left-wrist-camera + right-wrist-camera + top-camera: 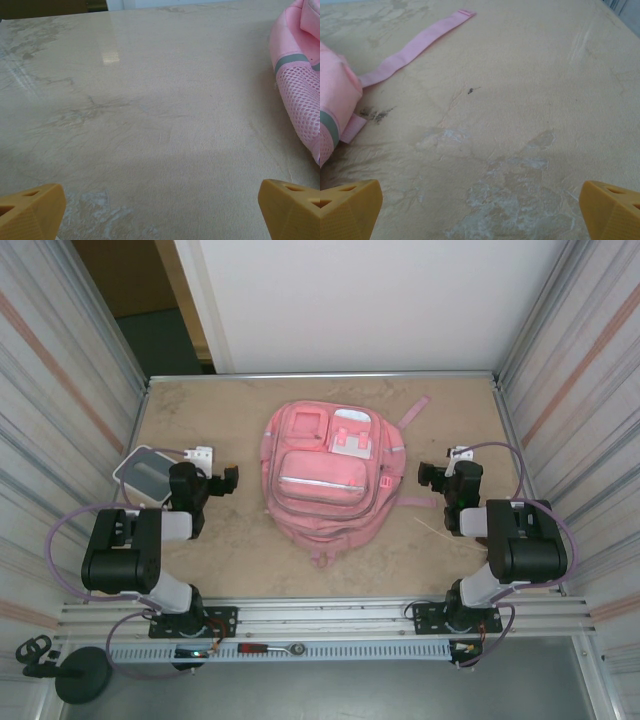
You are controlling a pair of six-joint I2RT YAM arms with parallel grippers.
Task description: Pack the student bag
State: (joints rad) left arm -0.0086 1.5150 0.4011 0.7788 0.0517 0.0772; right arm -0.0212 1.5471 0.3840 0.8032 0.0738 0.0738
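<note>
You see the left gripper (226, 480) and right gripper (428, 476) fully open, empty, arms folded low flanking the student bag (320, 475).

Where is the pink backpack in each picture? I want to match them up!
Top external: the pink backpack lies flat in the middle of the table.
Left wrist: its mesh side pocket peeks in at the right edge.
Right wrist: its side shows at the left edge, and a strap runs from it up toward the top.
Shared landmark: the beige marbled table under the bag in every view.
</note>
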